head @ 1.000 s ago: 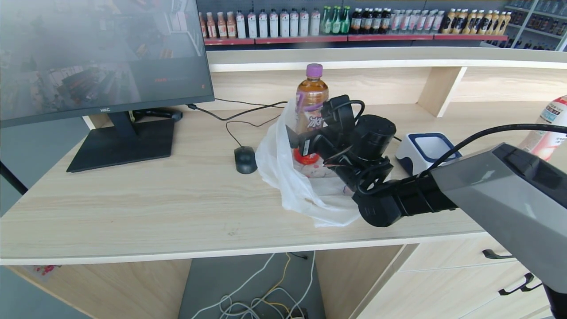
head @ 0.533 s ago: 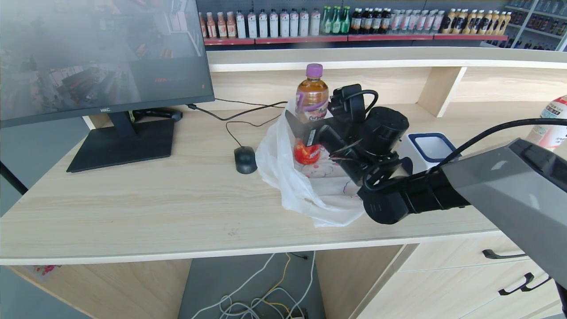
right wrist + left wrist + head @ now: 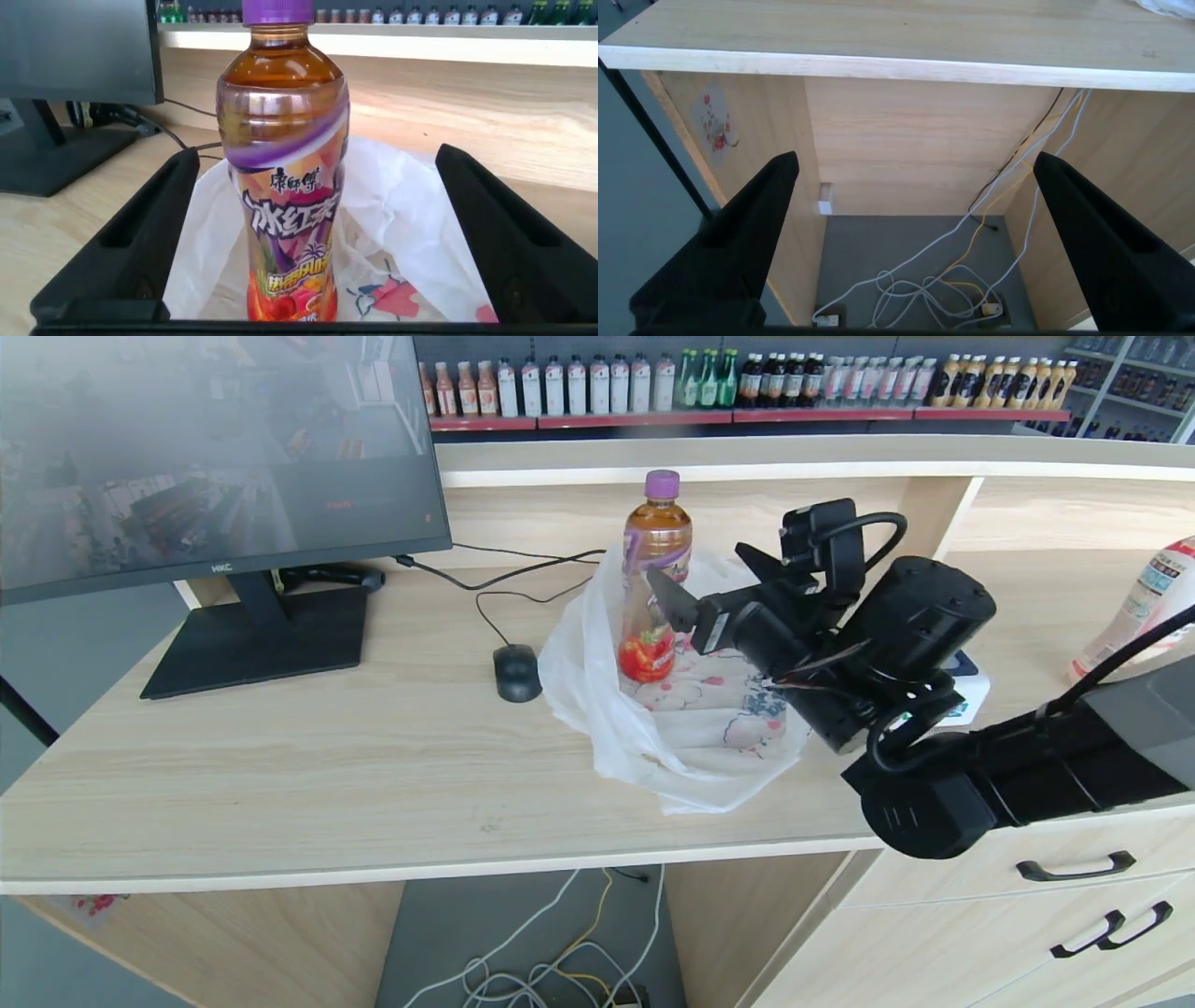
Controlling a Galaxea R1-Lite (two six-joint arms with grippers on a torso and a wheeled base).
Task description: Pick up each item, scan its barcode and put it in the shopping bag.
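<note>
The pale wooden counter [image 3: 373,756] carries a monitor [image 3: 252,639], 1 black mouse [image 3: 516,672] just beside the white shopping bag [image 3: 597,709] (tea bottle [image 3: 656,551] upright inside), and a pale bottle [image 3: 1134,611] far right.

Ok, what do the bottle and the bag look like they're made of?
Bottle: looks like clear, glossy plastic. The amber drink shows through its upper part and light glints off the surface. Bag: probably thin, milky-white plastic film. It slumps on the counter in soft crumpled folds and carries a faint printed pattern.
</note>
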